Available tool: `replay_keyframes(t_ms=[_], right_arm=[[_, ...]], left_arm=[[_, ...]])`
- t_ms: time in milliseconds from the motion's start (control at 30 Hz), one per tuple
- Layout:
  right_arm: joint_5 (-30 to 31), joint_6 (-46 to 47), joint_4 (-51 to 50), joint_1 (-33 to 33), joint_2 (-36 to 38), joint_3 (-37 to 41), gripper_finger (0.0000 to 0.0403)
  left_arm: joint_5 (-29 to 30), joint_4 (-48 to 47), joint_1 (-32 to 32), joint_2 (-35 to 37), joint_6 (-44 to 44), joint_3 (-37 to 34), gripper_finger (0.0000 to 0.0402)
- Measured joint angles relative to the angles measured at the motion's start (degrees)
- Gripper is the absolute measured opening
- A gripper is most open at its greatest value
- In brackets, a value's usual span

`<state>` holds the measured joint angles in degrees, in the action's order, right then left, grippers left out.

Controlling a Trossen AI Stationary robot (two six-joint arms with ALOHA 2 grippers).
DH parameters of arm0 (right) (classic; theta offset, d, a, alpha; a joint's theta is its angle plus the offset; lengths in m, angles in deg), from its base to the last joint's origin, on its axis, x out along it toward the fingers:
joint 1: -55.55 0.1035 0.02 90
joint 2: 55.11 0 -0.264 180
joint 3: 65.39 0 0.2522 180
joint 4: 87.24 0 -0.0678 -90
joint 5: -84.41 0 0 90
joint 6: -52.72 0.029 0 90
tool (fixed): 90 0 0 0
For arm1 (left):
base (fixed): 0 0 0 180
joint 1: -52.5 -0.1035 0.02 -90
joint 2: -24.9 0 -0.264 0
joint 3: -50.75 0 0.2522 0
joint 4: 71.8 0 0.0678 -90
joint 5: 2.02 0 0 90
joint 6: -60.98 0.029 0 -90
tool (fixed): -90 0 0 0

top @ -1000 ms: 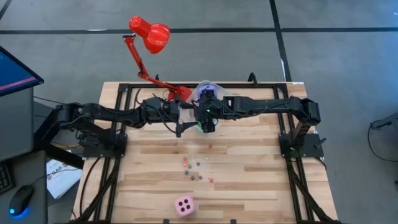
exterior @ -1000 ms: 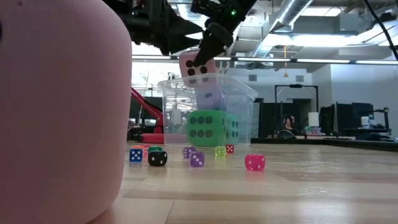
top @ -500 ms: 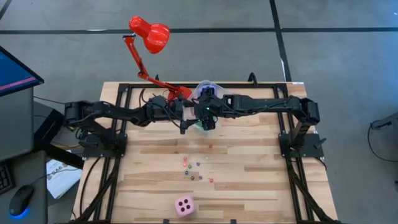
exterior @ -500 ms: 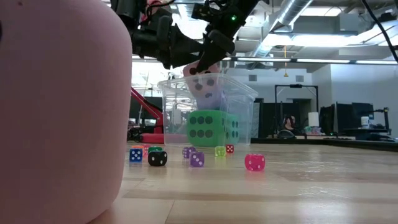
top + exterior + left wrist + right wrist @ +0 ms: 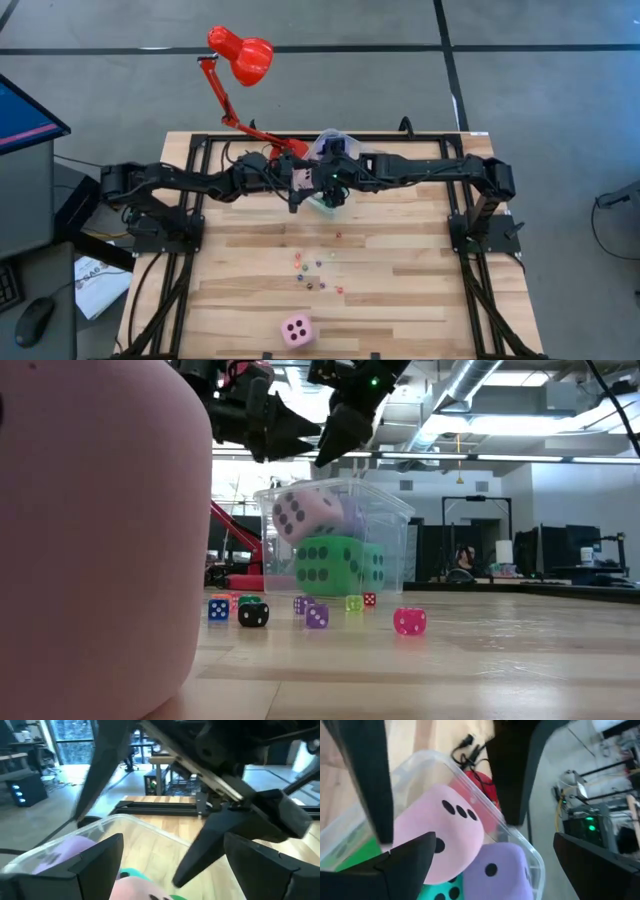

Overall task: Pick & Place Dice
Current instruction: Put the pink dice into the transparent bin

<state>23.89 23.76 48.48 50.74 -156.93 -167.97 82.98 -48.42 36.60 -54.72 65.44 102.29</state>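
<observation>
Left gripper [image 5: 262, 430] hangs over the near-left edge of the clear plastic tub [image 5: 385, 510] at the far middle of the table. I read its fingers as spread, with nothing between them. In the left wrist view the two dark fingers [image 5: 95, 862] stand well apart over the tub's rim.

Right gripper [image 5: 340, 435] hangs just beside it, also above the tub. Its fingers [image 5: 405, 857] are spread and empty in the right wrist view.

Directly below both grippers, a pink soft cube with dark pips [image 5: 305, 515] sits tilted inside the tub, resting on a green soft cube [image 5: 330, 565]. A purple-blue soft cube [image 5: 497, 865] lies against the pink one, and a cyan cube face [image 5: 440, 892] shows beneath them.

Moving toward the near side along the wooden table [image 5: 420, 290], many tiny coloured dice [image 5: 315, 270] lie scattered in the middle, well apart from the tub. A second pink soft cube [image 5: 296, 329] stands alone near the front edge.

Handling note: I judge the large cubes to be light and compressible, so they will deform under the pads. Grip them across two opposite flat faces, near the centre, not on a corner. The tiny dice look hard and smooth and may slip or skid; I would close on opposite faces with the fingertips low to the table.
</observation>
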Motion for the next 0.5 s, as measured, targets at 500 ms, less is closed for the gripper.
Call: replay_keyframes(t_ms=[500], right_arm=[[4.16,6.71,-13.5,3.37,2.59,0.04,0.04]], left_arm=[[-0.98,-11.54,0.02,14.22,0.0,-4.6,0.0333]])
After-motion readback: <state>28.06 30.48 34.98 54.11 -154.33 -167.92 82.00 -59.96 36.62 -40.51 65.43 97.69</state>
